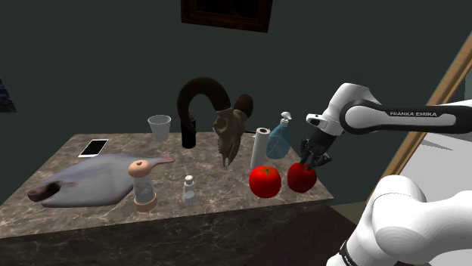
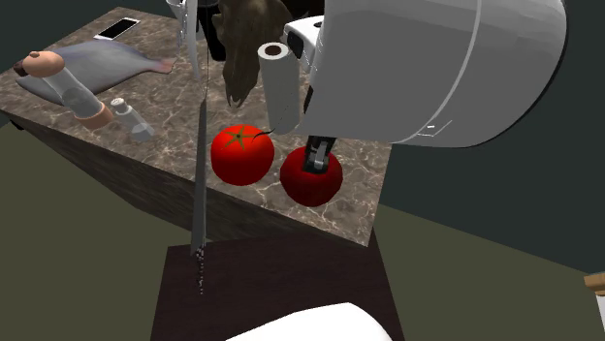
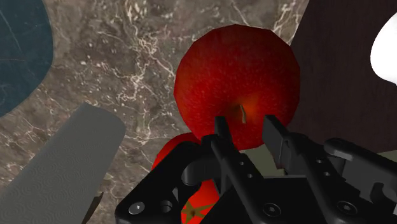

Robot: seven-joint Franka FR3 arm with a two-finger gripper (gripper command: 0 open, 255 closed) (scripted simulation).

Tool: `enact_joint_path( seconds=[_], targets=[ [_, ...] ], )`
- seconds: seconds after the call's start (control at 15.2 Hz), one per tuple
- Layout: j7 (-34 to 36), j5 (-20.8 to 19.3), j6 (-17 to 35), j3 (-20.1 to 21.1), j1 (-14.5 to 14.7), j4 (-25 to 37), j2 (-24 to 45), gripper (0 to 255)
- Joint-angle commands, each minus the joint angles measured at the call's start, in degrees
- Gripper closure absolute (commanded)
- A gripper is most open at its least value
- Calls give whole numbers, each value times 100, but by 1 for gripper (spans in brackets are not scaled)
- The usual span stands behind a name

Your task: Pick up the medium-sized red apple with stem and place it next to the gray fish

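Right now my claw hangs fingers apart over the red apple, straddling its stem, at the desk corner beside a tomato. The gap looks too narrow: I'd widen, sink to the apple's middle, then squeeze gently

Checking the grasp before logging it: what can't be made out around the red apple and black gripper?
- Whether the black two-finger gripper touches the round red apple: wrist view, its fingers cover the contact.
- Round red tomato: wrist view, mostly behind the gripper.
- Veined table's far corner: second exterior view, white arm covers it.
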Motion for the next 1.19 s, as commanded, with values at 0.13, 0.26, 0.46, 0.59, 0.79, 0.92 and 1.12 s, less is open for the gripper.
enact_joint_path(
  seconds=[0.13,0.26,0.46,0.59,0.79,0.92,1.12],
  targets=[
    [0,0,0,0,0,0,0,255],
    [0,0,0,0,0,0,0,255],
    [0,0,1,0,0,-1,0,255],
    [23,70,-173,90,20,114,-64,255],
    [56,173,-423,219,56,295,-141,255],
    [77,239,-583,301,81,421,-181,255],
    [108,335,-815,416,122,617,-223,255]
  ],
)
